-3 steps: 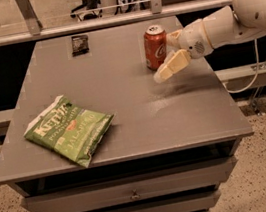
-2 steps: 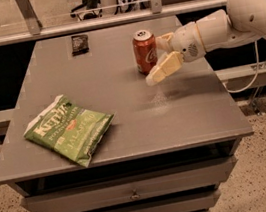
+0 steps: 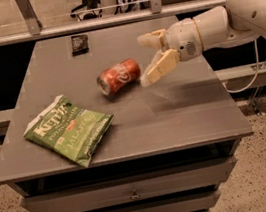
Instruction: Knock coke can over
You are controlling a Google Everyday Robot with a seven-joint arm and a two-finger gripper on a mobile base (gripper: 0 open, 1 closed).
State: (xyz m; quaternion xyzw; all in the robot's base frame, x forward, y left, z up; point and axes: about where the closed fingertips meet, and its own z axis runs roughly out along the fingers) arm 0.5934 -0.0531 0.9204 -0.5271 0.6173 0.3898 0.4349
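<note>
The coke can (image 3: 118,77) is a small red can with white script. It lies on its side near the middle of the grey table (image 3: 175,116), silver top toward the front left. My gripper (image 3: 148,58) hangs just right of the can's base, a little above the tabletop. Its two cream fingers (image 3: 159,67) are spread apart and hold nothing. The white arm (image 3: 225,21) reaches in from the right.
A green chip bag (image 3: 68,130) lies flat at the front left of the table. A small dark packet (image 3: 80,43) lies near the back edge. Drawers (image 3: 132,192) sit under the tabletop. A rail and chair legs stand behind the table.
The can stood upright by the gripper before; now it has moved left and lies tipped on its side. The gripper swept leftward across the table.
</note>
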